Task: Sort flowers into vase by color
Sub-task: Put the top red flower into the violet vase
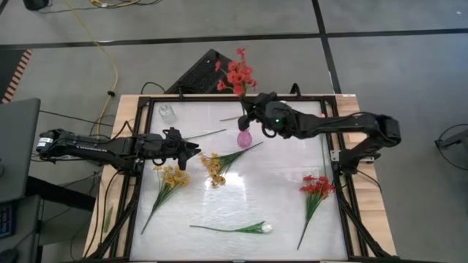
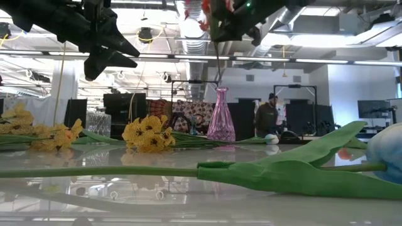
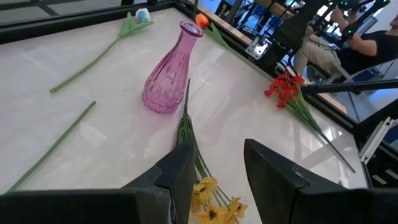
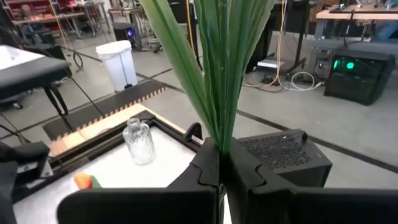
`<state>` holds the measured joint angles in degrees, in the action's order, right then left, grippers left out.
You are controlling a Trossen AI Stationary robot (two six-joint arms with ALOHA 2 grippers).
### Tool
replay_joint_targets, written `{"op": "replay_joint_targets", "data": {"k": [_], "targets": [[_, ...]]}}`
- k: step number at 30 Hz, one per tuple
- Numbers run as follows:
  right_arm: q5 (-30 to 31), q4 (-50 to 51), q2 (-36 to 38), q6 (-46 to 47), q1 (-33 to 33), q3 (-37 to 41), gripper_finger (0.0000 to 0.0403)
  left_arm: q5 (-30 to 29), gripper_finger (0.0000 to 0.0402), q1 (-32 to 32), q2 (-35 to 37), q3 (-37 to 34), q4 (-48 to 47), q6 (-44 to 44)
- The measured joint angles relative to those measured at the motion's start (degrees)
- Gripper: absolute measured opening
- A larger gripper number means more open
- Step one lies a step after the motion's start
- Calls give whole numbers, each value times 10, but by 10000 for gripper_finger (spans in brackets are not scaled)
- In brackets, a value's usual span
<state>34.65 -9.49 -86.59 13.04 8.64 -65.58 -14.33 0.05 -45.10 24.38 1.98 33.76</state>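
My right gripper (image 1: 249,110) is shut on a red flower (image 1: 236,76), held upright above the pink vase (image 1: 243,137), which stands on its base at the table's far middle. The flower's thin stem (image 2: 218,69) hangs down to the vase's mouth (image 2: 220,89). My left gripper (image 1: 194,150) hovers open at the left, just beyond the blooms of the yellow sprays, with nothing between its fingers. On the table lie two yellow sprays (image 1: 173,177) (image 1: 213,169), another red flower (image 1: 316,187) and a white tulip (image 1: 259,228). My right gripper pinches the red flower's green stem and leaves (image 4: 221,134) between its two fingers, below the blooms. The fingers come in about level from the table's right side and lie across the stem. The flower hangs upright, lifted clear of the table, blooms above the gripper.
A small clear glass vase (image 1: 167,112) stands at the far left corner. A small orange bloom (image 3: 201,20) lies behind the pink vase. Loose green stems (image 1: 208,134) lie near the vase. A black frame (image 1: 135,139) rims the table. A person (image 2: 268,116) stands in the room beyond.
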Motion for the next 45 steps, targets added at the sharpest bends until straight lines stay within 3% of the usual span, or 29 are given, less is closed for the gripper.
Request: {"op": "replay_joint_targets", "data": {"k": [9,17,28,33,37,45], "targets": [[10,7,-27,4,-14,0,31,0,128,0,0,0,-1,1],[105,67,-28,2,-38,0,44,0,128,0,0,0,-10,2],[115,110,-16,0,-68,0,117,0,128,0,0,0,-18,2],[78,142,7,18,-72,0,188,-7,128,0,0,0,-21,2],[9,190,43,58,-71,0,242,-16,128,0,0,0,-27,1],[-165,422,155,192,-86,0,264,-22,128,0,0,0,-31,-3]]}}
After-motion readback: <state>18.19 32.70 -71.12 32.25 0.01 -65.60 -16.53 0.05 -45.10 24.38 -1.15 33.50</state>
